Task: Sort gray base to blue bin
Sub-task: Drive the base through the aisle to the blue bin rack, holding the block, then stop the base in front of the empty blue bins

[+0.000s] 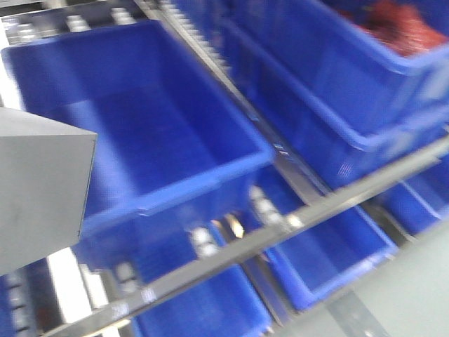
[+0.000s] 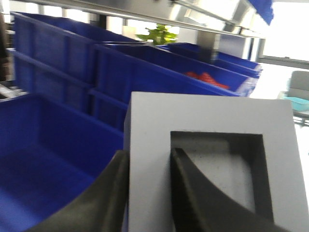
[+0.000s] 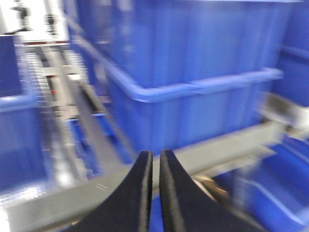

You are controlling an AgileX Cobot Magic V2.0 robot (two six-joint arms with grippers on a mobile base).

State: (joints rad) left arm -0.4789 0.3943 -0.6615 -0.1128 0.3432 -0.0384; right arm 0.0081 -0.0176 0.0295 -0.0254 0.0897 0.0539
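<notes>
Gray base [image 2: 203,113] held beside blue bin [image 1: 161,77]

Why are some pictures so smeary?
Front view: the blue bin and rail streak, probably from camera motion. Right wrist view: bins smear badly behind the right gripper. Left wrist view: sharpest, with the gray base in the left gripper fairly crisp, but the window glares white.
</notes>
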